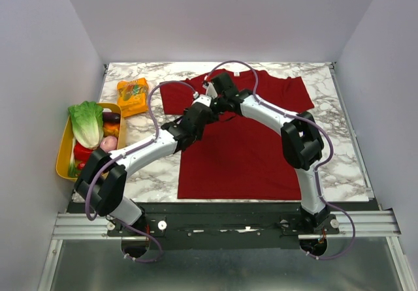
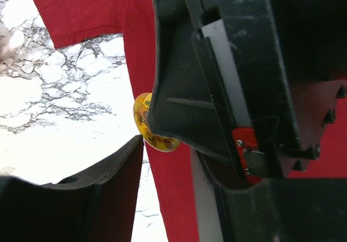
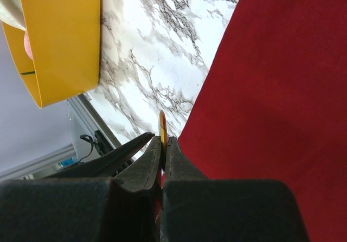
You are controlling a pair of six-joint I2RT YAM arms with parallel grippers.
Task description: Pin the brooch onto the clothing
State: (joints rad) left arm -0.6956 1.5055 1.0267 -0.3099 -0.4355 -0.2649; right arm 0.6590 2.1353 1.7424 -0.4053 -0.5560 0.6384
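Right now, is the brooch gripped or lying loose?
Gripped: the brooch sits edge-on, clamped in the shut right pincer.

Bright, even overhead light leaves only soft shadows on the bench (image 1: 339, 154); its marble glares near-white in wrist views, where the nearest foreground blurs.
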